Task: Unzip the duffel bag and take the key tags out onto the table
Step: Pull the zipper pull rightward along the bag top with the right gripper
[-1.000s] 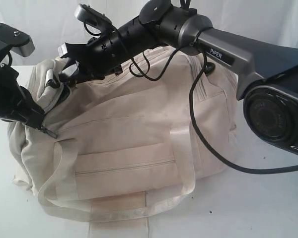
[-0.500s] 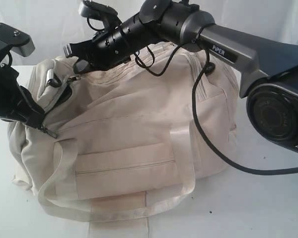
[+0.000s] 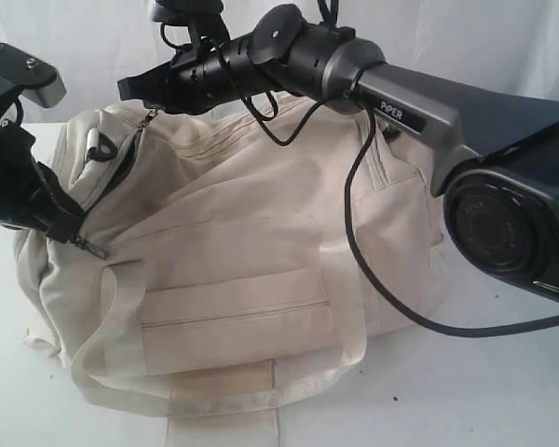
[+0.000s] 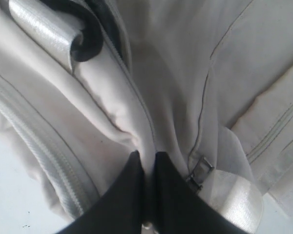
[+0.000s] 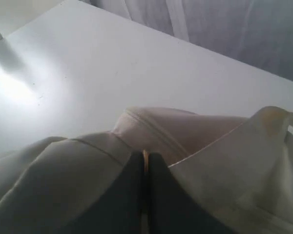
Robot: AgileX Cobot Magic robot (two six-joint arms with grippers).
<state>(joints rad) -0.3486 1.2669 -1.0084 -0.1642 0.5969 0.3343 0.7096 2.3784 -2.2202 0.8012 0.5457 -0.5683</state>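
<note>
On table [image 3: 484,400], duffel bag [image 3: 261,233] sits centre. L gripper [image 3: 77,239] at bag's left end; R gripper [image 3: 127,88] over its top, left of centre.

White counter [image 3: 503,400] stretching wide, pale curtain [image 5: 224,29] hanging in folds along the far side, light glaring off the counter

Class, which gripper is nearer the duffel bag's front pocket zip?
Left. The left gripper pinches the duffel bag at its end, near the pocket zip; the right gripper is above the top.

duffel bag [image 3: 261,261]: cream, zip [image 3: 121,177] partly open | table [image 3: 484,391]: white, under bag
</note>
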